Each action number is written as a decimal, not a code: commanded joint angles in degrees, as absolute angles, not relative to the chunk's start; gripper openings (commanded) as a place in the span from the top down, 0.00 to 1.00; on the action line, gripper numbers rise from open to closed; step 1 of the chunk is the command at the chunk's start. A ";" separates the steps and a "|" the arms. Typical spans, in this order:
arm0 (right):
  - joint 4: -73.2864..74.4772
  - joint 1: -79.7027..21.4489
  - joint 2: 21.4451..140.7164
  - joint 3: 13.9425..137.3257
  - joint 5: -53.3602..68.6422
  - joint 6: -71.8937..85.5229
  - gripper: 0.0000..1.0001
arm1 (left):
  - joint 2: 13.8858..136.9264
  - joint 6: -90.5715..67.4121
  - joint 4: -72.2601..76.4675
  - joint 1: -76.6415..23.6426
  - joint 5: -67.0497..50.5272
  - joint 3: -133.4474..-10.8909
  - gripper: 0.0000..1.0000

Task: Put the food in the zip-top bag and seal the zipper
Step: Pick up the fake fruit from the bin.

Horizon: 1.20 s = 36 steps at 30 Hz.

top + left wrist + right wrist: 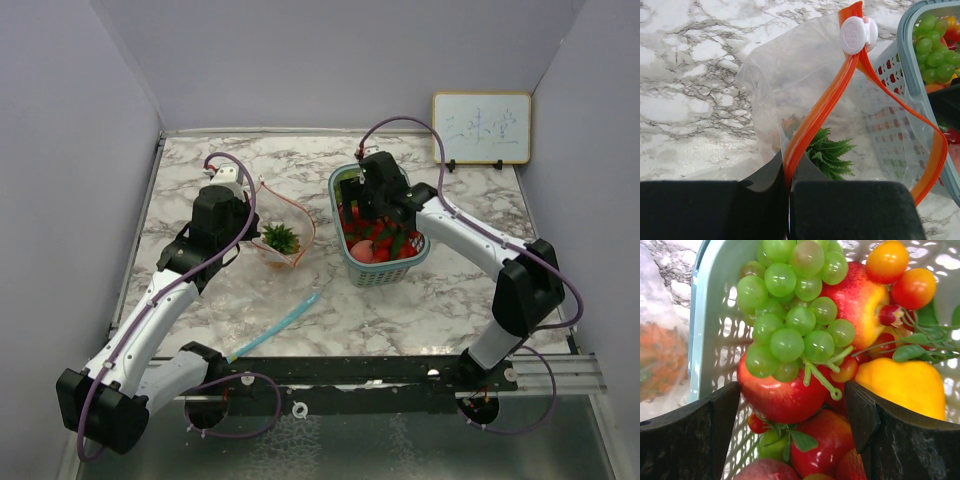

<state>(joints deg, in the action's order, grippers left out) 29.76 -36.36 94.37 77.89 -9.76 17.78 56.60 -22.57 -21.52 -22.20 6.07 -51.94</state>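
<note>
The clear zip-top bag [283, 240] with an orange zipper [825, 105] and a white slider [854, 34] stands open left of the teal basket [385, 275]. A pineapple with a leafy green top lies inside the bag. My left gripper [788, 200] is shut on the bag's orange zipper rim. My right gripper [792, 415] is open, down inside the basket over the food. Between its fingers sit a red fruit [780, 395] and the stem of the green grapes [790, 315]. A yellow pepper [905, 385] lies by the right finger. My right gripper holds nothing.
A small whiteboard [481, 127] leans on the back wall at the right. A light blue stick [275, 325] lies on the marble near the front. Walls close in both sides, and a black rail [400, 370] runs along the near edge.
</note>
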 commanded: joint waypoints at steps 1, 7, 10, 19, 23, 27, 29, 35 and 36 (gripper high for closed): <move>26.72 -36.12 97.52 77.59 -10.81 17.95 0.16 | 56.14 -22.05 -21.30 -21.97 7.53 -53.06 1.00; 22.61 -36.12 100.31 74.89 -9.23 17.68 0.15 | 56.02 -22.12 -21.54 -21.98 7.78 -52.90 1.00; 22.91 -36.11 102.31 74.83 -10.01 17.89 0.15 | 55.93 -22.00 -21.77 -21.97 7.82 -52.87 1.00; 25.13 -36.12 100.15 75.10 -11.69 18.36 0.55 | 55.91 -21.89 -21.77 -21.98 8.02 -52.58 1.00; 26.42 -36.12 94.77 76.47 -9.66 18.02 0.58 | 56.12 -22.06 -21.39 -21.97 7.78 -52.56 1.00; 28.16 -36.12 90.53 78.29 -6.14 17.00 0.59 | 56.51 -22.17 -21.26 -21.98 7.67 -52.48 1.00; 29.46 -36.08 89.22 79.14 -4.40 16.84 0.59 | 56.61 -22.21 -21.23 -21.98 7.73 -52.38 1.00; 30.79 -36.12 85.32 80.88 4.78 16.36 0.61 | 56.94 -22.28 -21.06 -22.03 7.51 -52.14 1.00; 30.29 -36.12 84.48 81.25 7.62 16.12 0.61 | 57.11 -22.32 -20.99 -21.98 7.40 -52.20 1.00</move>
